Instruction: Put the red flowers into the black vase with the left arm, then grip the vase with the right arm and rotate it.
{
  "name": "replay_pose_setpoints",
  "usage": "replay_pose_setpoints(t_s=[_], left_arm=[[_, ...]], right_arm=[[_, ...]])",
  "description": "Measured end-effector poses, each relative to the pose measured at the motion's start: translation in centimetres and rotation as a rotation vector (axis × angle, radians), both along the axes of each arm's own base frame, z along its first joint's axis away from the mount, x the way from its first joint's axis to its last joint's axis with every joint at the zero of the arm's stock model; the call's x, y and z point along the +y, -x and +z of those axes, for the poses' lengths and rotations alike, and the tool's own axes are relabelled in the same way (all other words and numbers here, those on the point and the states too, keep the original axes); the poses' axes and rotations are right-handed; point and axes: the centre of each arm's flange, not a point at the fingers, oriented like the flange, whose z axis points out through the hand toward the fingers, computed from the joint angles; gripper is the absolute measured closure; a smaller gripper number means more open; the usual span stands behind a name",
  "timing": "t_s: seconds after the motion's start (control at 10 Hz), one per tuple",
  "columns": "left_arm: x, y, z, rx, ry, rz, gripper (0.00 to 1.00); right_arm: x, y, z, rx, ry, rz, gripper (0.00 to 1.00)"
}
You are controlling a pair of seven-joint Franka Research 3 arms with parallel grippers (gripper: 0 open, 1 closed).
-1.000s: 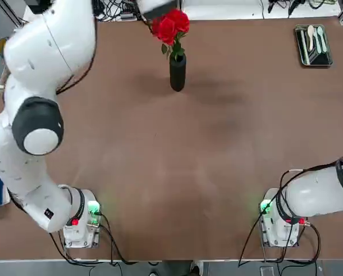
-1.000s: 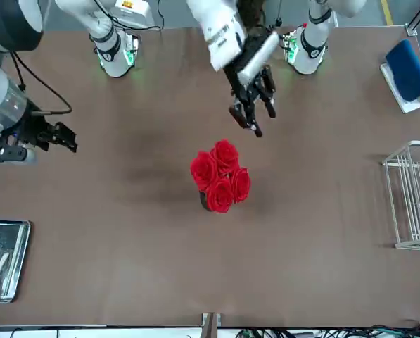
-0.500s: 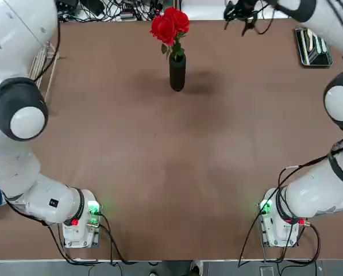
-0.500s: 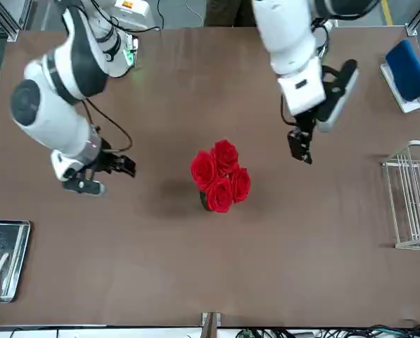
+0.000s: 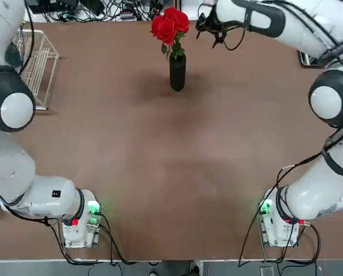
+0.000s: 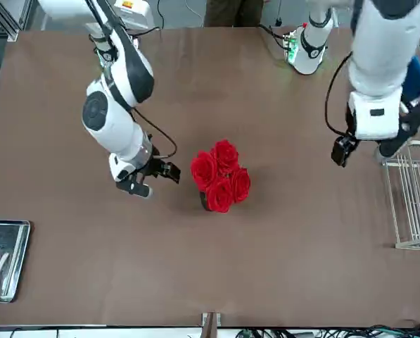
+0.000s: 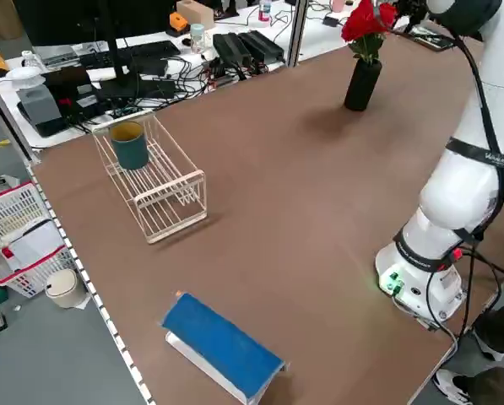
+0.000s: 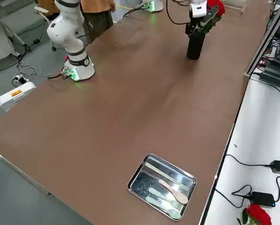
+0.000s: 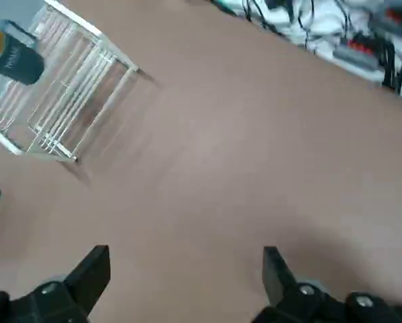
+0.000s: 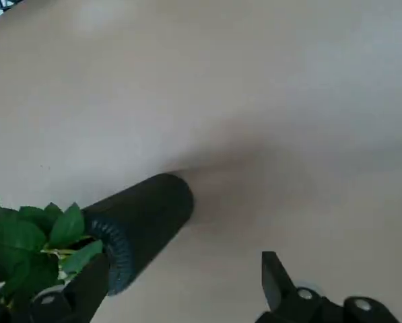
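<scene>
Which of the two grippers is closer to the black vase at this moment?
The right gripper, open beside the black vase with the red flowers; the left gripper hangs far off near the wire rack.

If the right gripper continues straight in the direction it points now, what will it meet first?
Probably the black vase. In the right wrist view it lies just ahead of the open right gripper, close to one jaw, with the red flowers already in it. Depth is unclear, so it could also pass beside it.
</scene>
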Motion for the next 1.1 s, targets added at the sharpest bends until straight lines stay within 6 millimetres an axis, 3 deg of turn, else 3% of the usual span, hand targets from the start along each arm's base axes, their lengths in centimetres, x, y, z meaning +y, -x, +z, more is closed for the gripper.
replay_pose_setpoints(t_s=[0.2,0.5,0.8,1.1], left_arm=[[3.7,-0.9,-1.8,0.092,0.092,-0.159,0.00],[7.8,-0.4,-5.4,0.158,0.161,-0.346,0.00],[7.4,1.2,-8.2,0.173,0.182,-0.450,0.00],[8.7,2.3,-6.9,0.121,0.229,-0.436,0.00]], right_arm=[[1.9,0.3,-2.6,0.006,-0.017,0.016,0.00],[3.2,0.8,-4.3,0.030,-0.015,0.034,0.00],[4.8,1.6,-5.2,0.036,-0.030,0.055,0.00],[6.1,1.9,-6.3,0.026,-0.056,0.064,0.00]])
